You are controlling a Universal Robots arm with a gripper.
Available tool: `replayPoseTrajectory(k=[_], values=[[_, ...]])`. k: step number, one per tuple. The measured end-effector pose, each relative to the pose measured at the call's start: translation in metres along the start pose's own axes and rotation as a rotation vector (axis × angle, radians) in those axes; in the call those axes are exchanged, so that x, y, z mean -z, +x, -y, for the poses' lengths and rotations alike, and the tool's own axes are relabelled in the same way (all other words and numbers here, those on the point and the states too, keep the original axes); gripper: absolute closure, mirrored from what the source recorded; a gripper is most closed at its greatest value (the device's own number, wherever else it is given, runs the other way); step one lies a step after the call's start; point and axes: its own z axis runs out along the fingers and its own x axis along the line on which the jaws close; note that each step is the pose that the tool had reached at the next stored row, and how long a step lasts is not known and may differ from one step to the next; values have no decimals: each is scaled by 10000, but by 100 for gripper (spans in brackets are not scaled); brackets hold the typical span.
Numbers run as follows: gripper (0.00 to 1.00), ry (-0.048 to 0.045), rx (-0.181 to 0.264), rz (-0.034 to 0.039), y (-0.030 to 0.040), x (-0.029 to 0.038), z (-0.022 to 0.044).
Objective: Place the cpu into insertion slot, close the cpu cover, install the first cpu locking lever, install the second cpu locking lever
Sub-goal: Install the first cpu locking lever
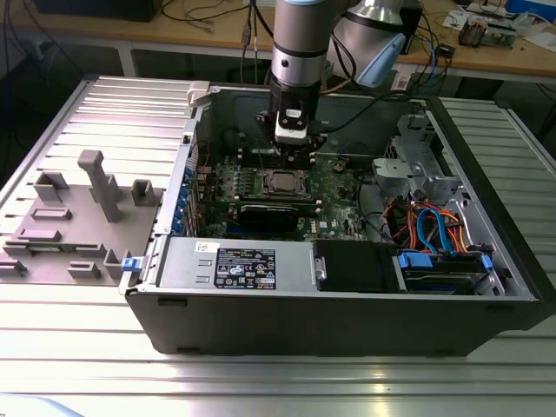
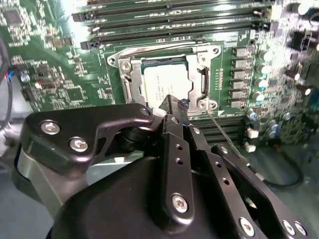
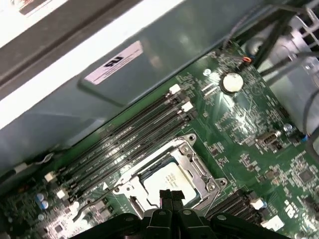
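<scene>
The cpu (image 2: 162, 85) is a silver-grey square lying flat in the insertion slot (image 2: 130, 88) on the green board; it also appears in the exterior view (image 1: 282, 182) and the first wrist view (image 3: 167, 180). The cpu cover (image 2: 202, 82), a silvery frame, lies down around the chip. A thin metal locking lever (image 2: 227, 137) sticks out away from the socket. My gripper (image 2: 175, 105) hovers just above the socket's edge, its black fingers (image 3: 172, 195) shut together with nothing between them. From outside, the gripper (image 1: 294, 161) hangs over the board inside the open case.
Long memory slots (image 3: 129, 134) run beside the socket. A black graphics card (image 1: 278, 213) lies just in front of it. The power supply (image 1: 243, 265), a drive bay with orange and blue cables (image 1: 430, 230) and the case walls (image 1: 347, 326) surround the board. A grey fixture plate (image 1: 78, 217) lies outside.
</scene>
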Motion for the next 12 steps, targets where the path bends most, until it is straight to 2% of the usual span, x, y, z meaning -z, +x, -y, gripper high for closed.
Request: replayPoseTrajectory(k=[7, 8, 9, 12], values=[[89, 14, 1493, -17, 0, 0, 0], [89, 16, 1816, -21, 0, 0, 0], [89, 21, 2333, -27, 0, 0, 0], [89, 27, 3037, -32, 0, -1, 0]])
